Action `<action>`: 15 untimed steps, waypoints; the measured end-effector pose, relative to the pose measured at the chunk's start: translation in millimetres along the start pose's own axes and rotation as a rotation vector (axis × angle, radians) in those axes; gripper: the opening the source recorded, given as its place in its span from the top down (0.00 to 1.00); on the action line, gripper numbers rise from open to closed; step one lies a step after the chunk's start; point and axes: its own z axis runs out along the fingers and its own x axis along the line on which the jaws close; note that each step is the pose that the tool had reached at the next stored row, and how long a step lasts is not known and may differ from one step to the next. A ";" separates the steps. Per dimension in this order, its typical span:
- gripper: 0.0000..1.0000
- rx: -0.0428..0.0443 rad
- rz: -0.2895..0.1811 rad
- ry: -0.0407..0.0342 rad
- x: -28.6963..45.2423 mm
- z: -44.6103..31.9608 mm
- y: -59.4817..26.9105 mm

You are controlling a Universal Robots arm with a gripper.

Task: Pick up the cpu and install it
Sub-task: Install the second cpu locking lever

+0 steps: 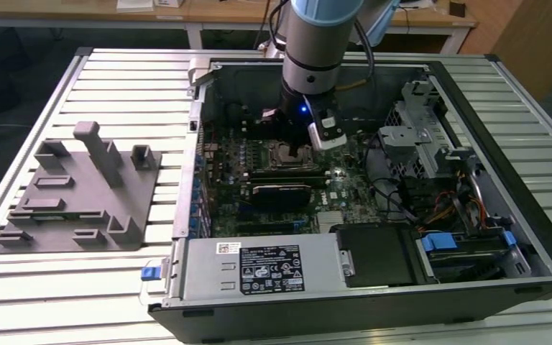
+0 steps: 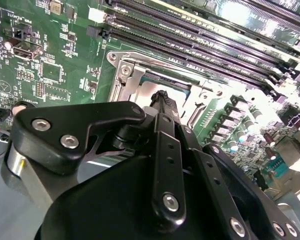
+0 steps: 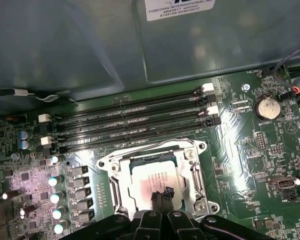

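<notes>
Silvery cpu [image 3: 154, 183] partly hidden behind seemingly closed hand [image 3: 161, 196].

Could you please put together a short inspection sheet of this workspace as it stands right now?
Surface: ribbed light metal table, carrying an open black computer case laid on its side.
Job's things: small flat square silvery-topped cpu lies inside the silvery metal-framed socket on the green motherboard.
Clutter: grey plastic tray with upright posts, on the table at the exterior view's left.
Grippers: black gripper tips close together, at the cpu's top; whether they touch it cannot be told.
Cables: orange and dark wire bundle inside the case, at the exterior view's right.
Surroundings: pale wooden bench behind the table; dark floor.
</notes>
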 end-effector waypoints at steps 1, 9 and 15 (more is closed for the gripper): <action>0.89 0.0010 0.000 -0.0004 0.0 -0.5 0.1; 0.89 -0.0007 -0.001 -0.0104 0.6 -10.8 1.6; 0.89 -0.0009 -0.001 -0.0109 0.7 -10.8 1.6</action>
